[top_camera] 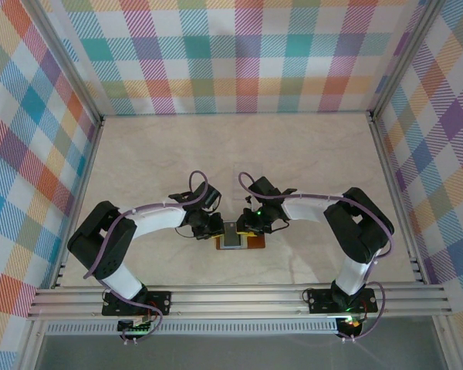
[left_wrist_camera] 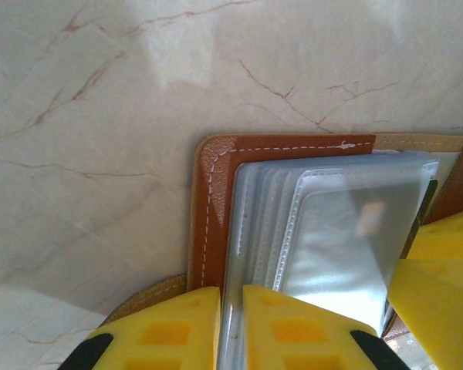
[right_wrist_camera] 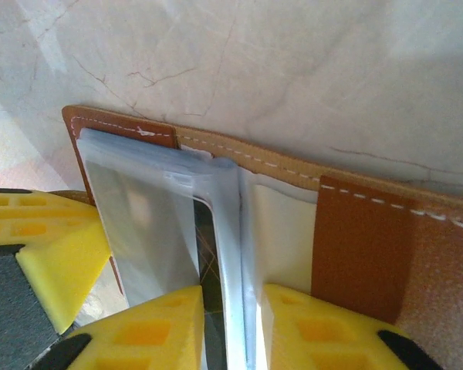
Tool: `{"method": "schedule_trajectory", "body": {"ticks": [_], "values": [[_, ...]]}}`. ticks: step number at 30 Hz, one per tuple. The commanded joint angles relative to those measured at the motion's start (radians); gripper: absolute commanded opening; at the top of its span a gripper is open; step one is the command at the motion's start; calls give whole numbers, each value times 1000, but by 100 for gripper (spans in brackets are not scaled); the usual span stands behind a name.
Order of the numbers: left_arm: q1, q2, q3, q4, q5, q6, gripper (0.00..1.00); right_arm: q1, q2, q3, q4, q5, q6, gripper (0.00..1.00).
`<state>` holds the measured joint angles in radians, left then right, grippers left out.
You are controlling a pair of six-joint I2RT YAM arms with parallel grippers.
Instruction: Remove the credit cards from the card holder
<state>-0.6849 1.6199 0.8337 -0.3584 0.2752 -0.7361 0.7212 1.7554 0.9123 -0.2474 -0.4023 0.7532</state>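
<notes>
Pinching clear sleeves point(left_wrist_camera: 339, 231) of the card holder point(left_wrist_camera: 212, 200) — left and right jaws both part open around them — calls for spreading slowly, evenly.

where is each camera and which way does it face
top: above and behind the arms, looking down on the table; both arms show, left gripper and right gripper meeting at the holder.
left wrist: on the left arm, looking along its yellow fingers, part open around the edge of the holder's clear sleeves.
right wrist: on the right arm, facing the sleeves from the other side, fingers closing on them.
shared: both wrist views show the sleeves and the other gripper's finger.
</notes>
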Motion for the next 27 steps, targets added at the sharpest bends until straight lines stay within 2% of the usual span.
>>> {"method": "schedule_trajectory", "body": {"ticks": [1,8,13,19,27], "values": [[-5,49,-27,-37,-35,13,16,2,33,-10,-50,53,8,23],[-5,37,-18,-78,-68,22,16,1,-19,-10,-124,147,7,19],[-5,34,-16,-92,-80,28,16,2,-42,-3,-162,171,-6,19],[-4,18,3,-104,-76,32,16,2,-84,-22,-110,132,-4,20],[-6,-92,61,-160,-62,34,17,-1,-119,-43,-57,82,5,24]]}}
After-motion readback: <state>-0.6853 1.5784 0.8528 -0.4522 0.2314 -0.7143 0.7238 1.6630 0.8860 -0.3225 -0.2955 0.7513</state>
